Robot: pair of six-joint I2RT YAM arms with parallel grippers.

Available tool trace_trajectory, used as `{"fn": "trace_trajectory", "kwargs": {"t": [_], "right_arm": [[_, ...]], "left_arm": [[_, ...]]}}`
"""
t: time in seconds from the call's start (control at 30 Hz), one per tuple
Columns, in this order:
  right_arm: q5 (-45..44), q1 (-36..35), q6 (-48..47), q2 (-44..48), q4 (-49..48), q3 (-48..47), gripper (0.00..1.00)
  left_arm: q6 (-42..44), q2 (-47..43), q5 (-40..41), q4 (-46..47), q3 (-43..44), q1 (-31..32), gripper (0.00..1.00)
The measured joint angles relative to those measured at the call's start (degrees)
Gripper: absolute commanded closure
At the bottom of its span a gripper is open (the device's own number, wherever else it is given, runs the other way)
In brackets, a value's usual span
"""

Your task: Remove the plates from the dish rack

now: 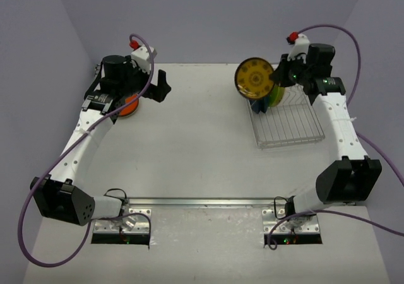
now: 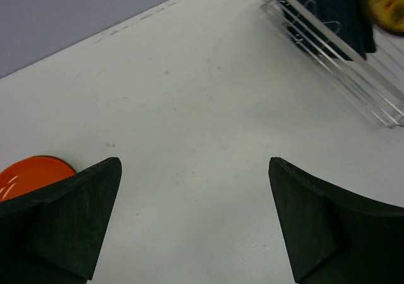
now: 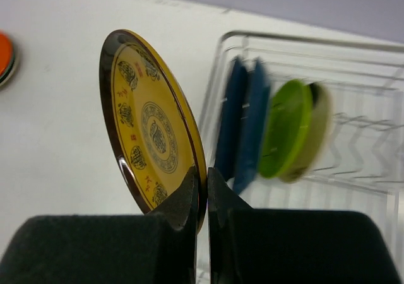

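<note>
My right gripper [image 1: 275, 77] [image 3: 206, 178] is shut on the rim of a yellow patterned plate with a dark rim [image 1: 254, 77] [image 3: 148, 123], held on edge above the left end of the silver wire dish rack [image 1: 297, 132] [image 3: 372, 189]. Two dark blue plates [image 3: 243, 120], one lime green plate and one pale yellow plate stand upright in the rack, also seen from above [image 1: 270, 98]. An orange-red plate [image 1: 129, 105] [image 2: 28, 173] lies flat on the table at the far left. My left gripper [image 1: 161, 85] [image 2: 194, 170] is open and empty beside it.
The rack's corner with a dark blue plate [image 2: 328, 9] shows at the top right of the left wrist view. Purple cables loop from both arms. The grey back wall runs along the table's far edge.
</note>
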State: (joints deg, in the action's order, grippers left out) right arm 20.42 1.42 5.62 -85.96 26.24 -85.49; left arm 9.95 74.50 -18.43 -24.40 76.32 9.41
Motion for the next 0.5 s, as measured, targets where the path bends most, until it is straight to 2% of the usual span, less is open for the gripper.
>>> {"fn": "trace_trajectory", "kwargs": {"t": [0.13, 0.23, 0.37, 0.5], "right_arm": [[6.88, -10.38, 2.09, 0.39, -0.56, 6.48, 1.00], [11.09, -16.93, 3.34, 0.37, -0.45, 8.41, 1.00], [13.23, -20.96, 4.09, 0.03, -1.24, 8.06, 1.00], [13.85, -22.96, 4.71, -1.17, -1.86, 6.66, 1.00]], "left_arm": [[-2.22, 0.09, -9.49, -1.08, 0.64, 0.73, 0.02], [-2.57, 1.06, -13.70, -2.30, 0.85, 2.95, 0.09], [-2.54, 3.72, -17.40, -4.36, 0.94, 6.32, 0.28], [-1.93, 6.82, -19.98, -7.09, 0.94, 8.41, 0.57]]}}
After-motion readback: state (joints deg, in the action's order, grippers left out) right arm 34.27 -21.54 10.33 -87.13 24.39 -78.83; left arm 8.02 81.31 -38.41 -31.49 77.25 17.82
